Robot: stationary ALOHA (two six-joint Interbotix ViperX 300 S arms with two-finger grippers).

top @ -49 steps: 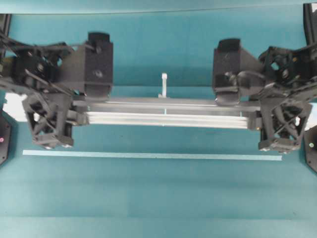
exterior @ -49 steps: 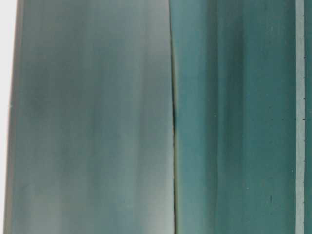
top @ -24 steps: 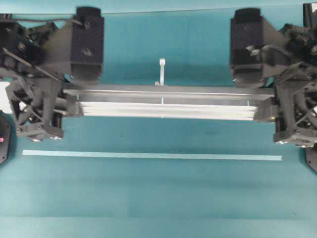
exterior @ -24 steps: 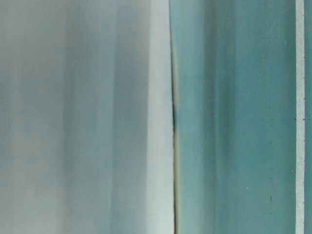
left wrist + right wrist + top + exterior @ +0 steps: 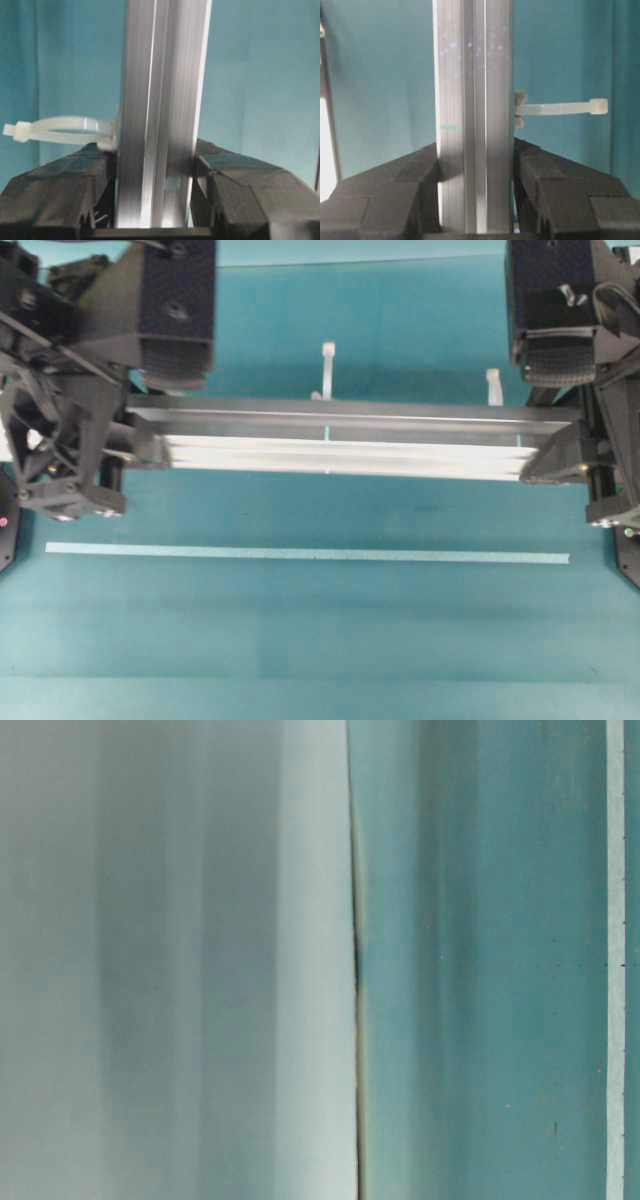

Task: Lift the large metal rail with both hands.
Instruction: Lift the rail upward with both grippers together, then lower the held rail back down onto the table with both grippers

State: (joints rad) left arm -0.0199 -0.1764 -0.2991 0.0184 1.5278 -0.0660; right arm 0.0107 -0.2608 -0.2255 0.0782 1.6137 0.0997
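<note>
The left gripper is clamped part-way closed on one end of the large metal rail, both jaws pressed flat to its sides — a white zip-tie tail juts just beyond them. The right gripper grips the other end likewise — rail spanning between them, above the teal table.

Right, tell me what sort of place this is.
Probably a robot lab test bench: a bare teal tabletop marked with a pale tape stripe, and two black claws, left and right, clamping a long grooved silver aluminium rail.
</note>
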